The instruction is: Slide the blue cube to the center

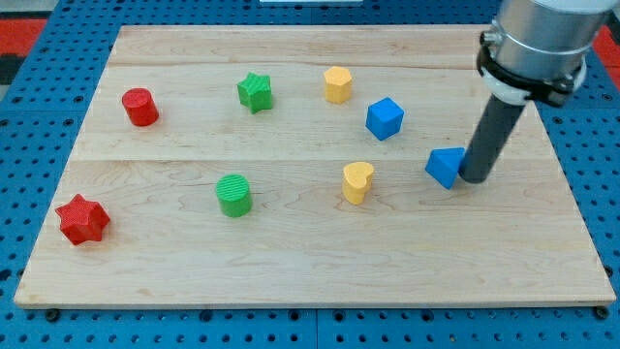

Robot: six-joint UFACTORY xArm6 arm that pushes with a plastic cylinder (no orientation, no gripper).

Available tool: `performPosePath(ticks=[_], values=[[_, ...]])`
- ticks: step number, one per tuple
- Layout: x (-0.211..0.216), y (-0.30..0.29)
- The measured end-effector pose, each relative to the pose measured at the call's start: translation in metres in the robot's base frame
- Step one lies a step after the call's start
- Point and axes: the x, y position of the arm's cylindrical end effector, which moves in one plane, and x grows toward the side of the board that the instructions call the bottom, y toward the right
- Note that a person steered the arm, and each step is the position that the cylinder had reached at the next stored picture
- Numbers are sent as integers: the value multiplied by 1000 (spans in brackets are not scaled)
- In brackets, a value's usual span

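Counting two blocks per colour, my jawless tip (474, 179) touches the right blue block (444, 167).

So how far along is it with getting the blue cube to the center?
Nothing looks done yet: the blue cube sits right of the board's middle, near the yellow hexagonal block. In hand: my tip is against the right side of a different blue block, a wedge-like one. Left: reach the cube and push it toward the view's left and slightly down, to the center.
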Motion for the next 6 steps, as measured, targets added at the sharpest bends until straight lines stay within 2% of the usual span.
performPosePath(ticks=[3, 4, 6], values=[[-40, -62], [-41, -37], [-84, -26]])
